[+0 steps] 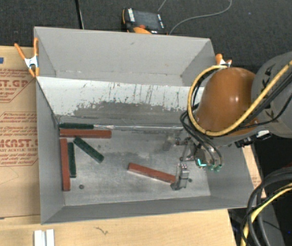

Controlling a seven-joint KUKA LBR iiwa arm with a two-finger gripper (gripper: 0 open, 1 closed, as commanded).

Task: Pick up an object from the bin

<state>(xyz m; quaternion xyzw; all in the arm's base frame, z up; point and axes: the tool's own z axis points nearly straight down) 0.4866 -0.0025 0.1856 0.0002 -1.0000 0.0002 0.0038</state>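
Grey metal bin (120,55), red-brown bars (85,133), dark green bars (88,149) on floor

Orange domed cover (227,99), black-yellow cables (190,100).

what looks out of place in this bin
Most sticks lie squared up at the far left. Two lie askew: a green stick slanted beside them, and a red stick alone mid-floor, its right end by the pincer. Nothing looks broken.

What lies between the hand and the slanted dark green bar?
In the camera view, one red-brown bar lies there, its right end by the hand; from its left end to the slanted dark green bar the floor is bare.
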